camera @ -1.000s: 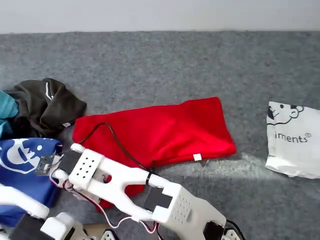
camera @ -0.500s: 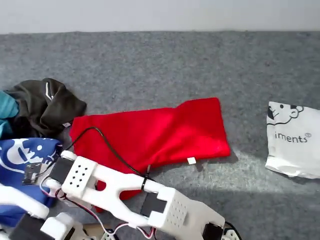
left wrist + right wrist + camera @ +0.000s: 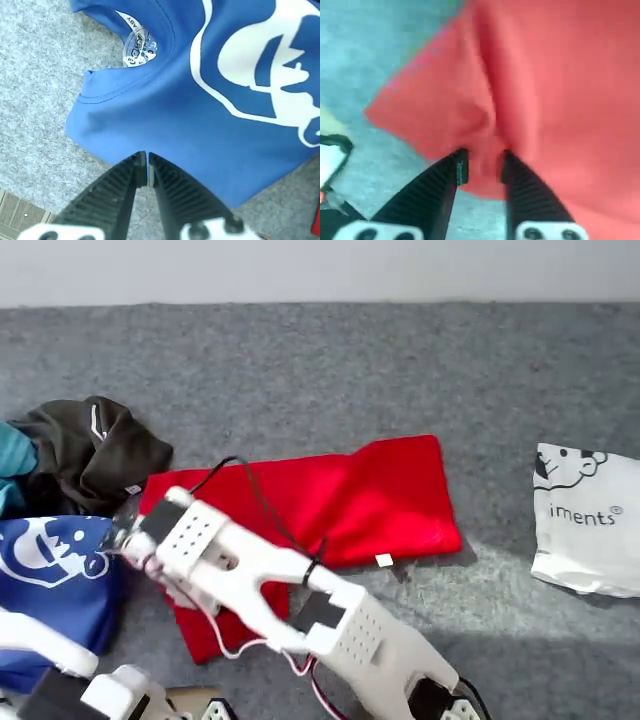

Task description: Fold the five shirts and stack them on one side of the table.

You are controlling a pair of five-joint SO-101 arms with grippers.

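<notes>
A red shirt [image 3: 370,495] lies across the middle of the grey table [image 3: 300,370]. My right gripper [image 3: 481,167] is closing on a bunched fold of the red shirt [image 3: 560,75] near its left end; in the high view that gripper [image 3: 135,533] sits at the shirt's left edge. A blue shirt with a white print [image 3: 50,570] lies at the front left. My left gripper [image 3: 146,167] hovers shut over the blue shirt [image 3: 200,110] near its collar edge, with nothing visibly bunched between the fingers.
A crumpled dark shirt [image 3: 90,450] and a teal one [image 3: 12,455] lie at the left edge. A folded white printed shirt [image 3: 590,520] rests at the right. The white left arm [image 3: 40,645] crosses the front left corner.
My right arm has swung its wrist back and away from the front edge and is closing on the red shirt's left end. The shirt's right end slid slightly left.
</notes>
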